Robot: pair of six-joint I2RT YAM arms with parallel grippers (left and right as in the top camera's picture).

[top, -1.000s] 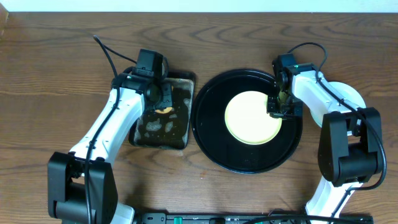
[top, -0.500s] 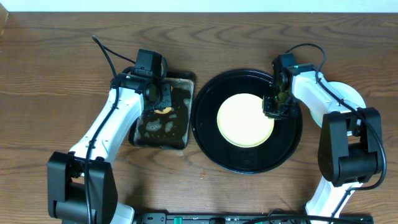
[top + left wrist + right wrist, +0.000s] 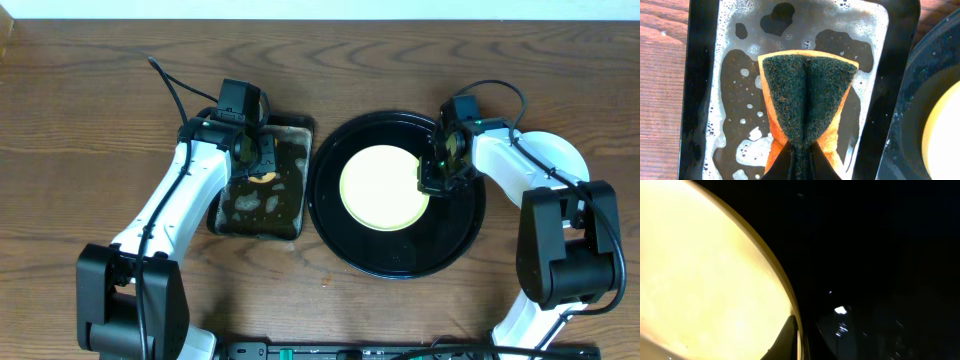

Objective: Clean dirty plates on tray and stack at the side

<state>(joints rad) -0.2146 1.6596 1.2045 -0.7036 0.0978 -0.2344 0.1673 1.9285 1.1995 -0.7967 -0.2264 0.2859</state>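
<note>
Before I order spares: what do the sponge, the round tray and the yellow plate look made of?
The sponge is orange foam with a dark green fibrous scrub face. The tray is glossy black, probably plastic by its sharp highlights. The plate is smooth pale yellow, plastic or ceramic; the look leaves it open.

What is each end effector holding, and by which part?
Left end effector pinches the sponge, folding it along its middle; right end effector grips the yellow plate by its rim.
</note>
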